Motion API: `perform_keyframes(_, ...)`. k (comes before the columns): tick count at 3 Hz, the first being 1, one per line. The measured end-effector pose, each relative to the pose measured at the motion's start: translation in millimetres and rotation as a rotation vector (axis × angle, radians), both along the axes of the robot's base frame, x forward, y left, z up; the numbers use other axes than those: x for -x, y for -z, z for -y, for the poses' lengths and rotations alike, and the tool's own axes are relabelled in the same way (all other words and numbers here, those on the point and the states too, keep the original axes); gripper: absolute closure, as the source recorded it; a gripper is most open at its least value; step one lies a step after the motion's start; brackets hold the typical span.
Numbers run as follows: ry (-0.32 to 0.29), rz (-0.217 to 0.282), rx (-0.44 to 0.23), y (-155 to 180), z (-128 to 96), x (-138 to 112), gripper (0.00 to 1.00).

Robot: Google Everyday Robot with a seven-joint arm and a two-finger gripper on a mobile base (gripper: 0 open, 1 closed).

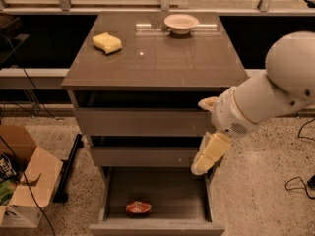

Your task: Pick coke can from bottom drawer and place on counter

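Speckled floor, cabinet w/ bottom drawer (167,191) pulled out, coke can (139,208) lying inside near front, gripper (206,156) above drawer's right edge, holds nothing, open.

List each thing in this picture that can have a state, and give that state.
Bottom drawer: pulled open.
Coke can: lying on its side inside it.
Gripper: hanging above the drawer's right side, apart from the can.
Bowl: upright on the counter.
Cardboard box: flaps open.
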State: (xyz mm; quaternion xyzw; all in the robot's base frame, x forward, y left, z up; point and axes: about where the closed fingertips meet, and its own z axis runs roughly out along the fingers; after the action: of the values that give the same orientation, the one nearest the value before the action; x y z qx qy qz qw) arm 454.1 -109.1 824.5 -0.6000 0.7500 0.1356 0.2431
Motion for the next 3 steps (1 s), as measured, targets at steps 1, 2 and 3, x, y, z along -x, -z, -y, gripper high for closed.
perform_keyframes(1, -0.035, -0.098, -0.045, 43, -14, -2, 0.00)
perform_keyframes(2, -0.040, -0.112, -0.048, 48, -16, -2, 0.00)
perform_keyframes(3, -0.024, -0.133, -0.046, 68, -28, -2, 0.00)
